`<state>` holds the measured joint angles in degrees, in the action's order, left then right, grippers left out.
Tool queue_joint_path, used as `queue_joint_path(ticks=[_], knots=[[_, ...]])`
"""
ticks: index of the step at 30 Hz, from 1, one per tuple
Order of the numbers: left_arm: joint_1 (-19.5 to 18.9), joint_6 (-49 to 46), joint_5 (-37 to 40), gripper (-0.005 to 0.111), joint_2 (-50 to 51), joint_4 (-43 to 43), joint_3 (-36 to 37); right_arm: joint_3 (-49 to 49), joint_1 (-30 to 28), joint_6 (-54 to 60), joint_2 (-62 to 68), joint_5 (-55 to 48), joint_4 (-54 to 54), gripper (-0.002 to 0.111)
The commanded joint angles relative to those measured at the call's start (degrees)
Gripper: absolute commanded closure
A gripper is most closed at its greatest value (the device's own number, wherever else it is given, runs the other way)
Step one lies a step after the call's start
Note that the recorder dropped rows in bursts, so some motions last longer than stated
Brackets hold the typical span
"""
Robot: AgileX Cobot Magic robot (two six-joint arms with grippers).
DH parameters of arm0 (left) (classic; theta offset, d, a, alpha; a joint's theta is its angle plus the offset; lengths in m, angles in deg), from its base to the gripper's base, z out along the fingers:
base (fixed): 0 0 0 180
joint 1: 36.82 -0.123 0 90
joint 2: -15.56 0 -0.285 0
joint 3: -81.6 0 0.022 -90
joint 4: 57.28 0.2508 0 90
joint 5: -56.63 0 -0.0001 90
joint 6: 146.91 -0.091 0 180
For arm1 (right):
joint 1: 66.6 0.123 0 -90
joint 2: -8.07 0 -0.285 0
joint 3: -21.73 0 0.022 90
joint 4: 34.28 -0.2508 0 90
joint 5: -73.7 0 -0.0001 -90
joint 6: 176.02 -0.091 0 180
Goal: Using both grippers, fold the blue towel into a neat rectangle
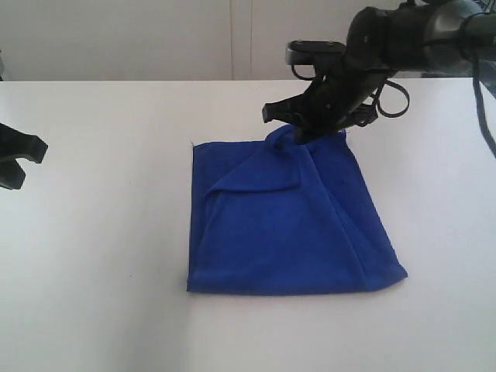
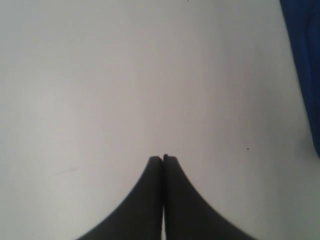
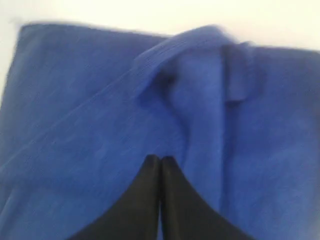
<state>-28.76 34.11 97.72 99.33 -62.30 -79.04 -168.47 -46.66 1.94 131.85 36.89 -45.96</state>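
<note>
My right claw pressed together, angled down at towel far edge | my left claw together above worktop | towel folded, bunched ridge there

- The exterior view looks obliquely down across the worktop.
- The left wrist view faces the worktop closely.
- The right wrist view, close up, shares the blue towel with it.

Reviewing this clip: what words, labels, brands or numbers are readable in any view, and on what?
None: no readable text on the deep blue cloth towel, the plain white table, or the black right hand and left hand. The right wrist view is blurred.
</note>
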Motion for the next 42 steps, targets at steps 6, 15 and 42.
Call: queue_joint_path(ticks=[6, 15, 42], knots=[[0.1, 0.0, 0.5, 0.107, -0.6, -0.7, 0.2, 0.2, -4.6, -2.3, 5.0, 13.1, 0.2, 0.086], [0.1, 0.0, 0.5, 0.107, -0.6, -0.7, 0.2, 0.1, -5.8, -2.3, 9.5, 19.9, -0.1, 0.076], [0.1, 0.0, 0.5, 0.107, -0.6, -0.7, 0.2, 0.1, -5.7, 0.5, 12.8, 21.9, -9.4, 0.092]])
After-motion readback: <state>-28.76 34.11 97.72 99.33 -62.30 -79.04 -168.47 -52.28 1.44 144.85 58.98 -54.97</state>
